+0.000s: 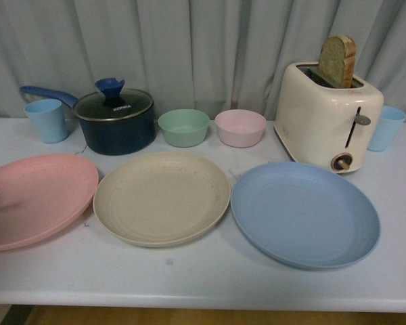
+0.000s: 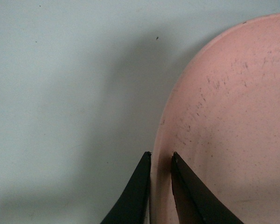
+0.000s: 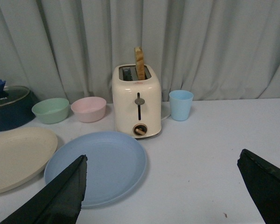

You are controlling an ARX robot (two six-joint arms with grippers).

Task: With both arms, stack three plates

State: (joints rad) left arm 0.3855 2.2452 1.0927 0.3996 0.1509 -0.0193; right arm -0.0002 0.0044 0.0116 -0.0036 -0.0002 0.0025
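Two claws — left claw (image 2: pixel 160 154) pinches pink plate (image 2: pixel 224 116) rim, right claw (image 3: pixel 162 161) agape.

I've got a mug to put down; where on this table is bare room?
Bare table runs along the near edge in front of the beige plate and blue plate, and right of the blue plate, nearer than the right blue cup. Crowded: back row, pot to toaster.

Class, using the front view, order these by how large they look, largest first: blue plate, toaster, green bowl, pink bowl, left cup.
1. blue plate, though it lies nearest the camera
2. toaster
3. green bowl and pink bowl: they look alike, so no ranking
4. left cup
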